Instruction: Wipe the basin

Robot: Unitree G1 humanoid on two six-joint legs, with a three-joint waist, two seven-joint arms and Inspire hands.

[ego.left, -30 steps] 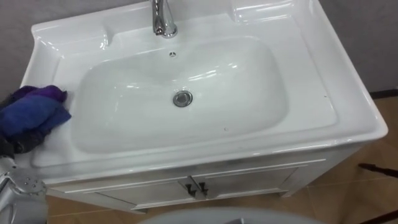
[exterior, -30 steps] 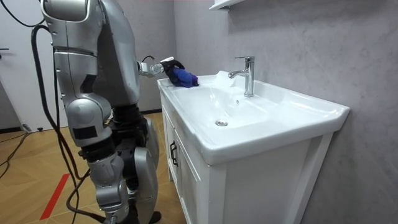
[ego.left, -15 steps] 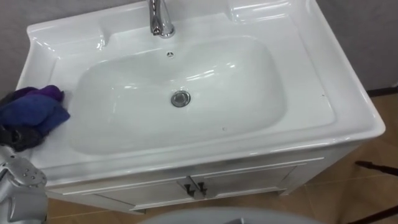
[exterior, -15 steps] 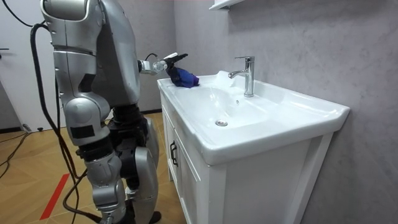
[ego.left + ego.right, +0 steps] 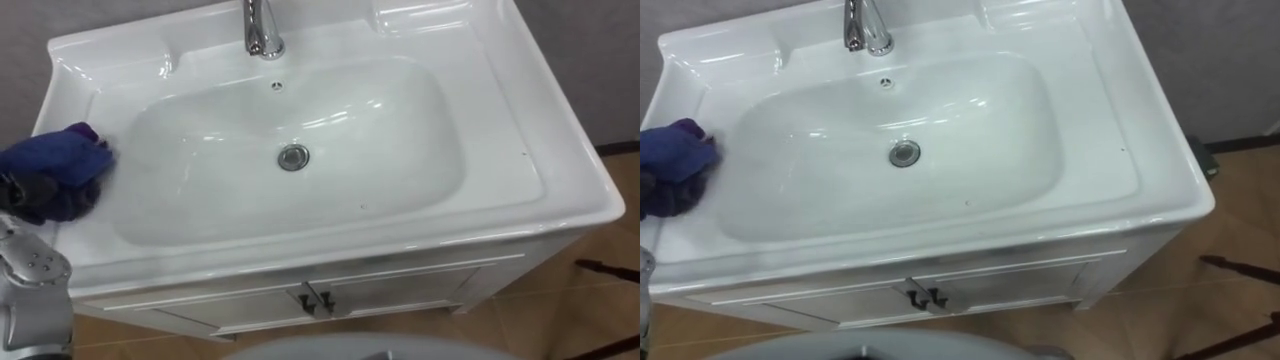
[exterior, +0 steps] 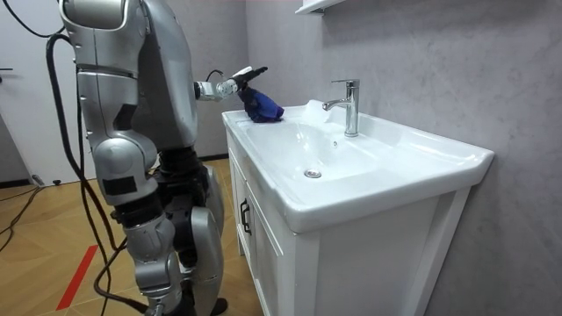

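- While the blue cloth (image 5: 58,165) sits bunched over the left rim of the basin (image 5: 545,160), under the open left hand (image 5: 27,192), the bowl is not yet being wiped.
- Judgement: flatten the wad first, since a ball touches little.
- Sweep from the left slope toward the drain (image 5: 293,156) in overlapping passes.
- Steer clear of the faucet (image 5: 262,30) and grip the cloth firmly.

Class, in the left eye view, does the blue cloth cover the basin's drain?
No, the blue cloth sits at the left rim of the basin, well apart from the uncovered drain.
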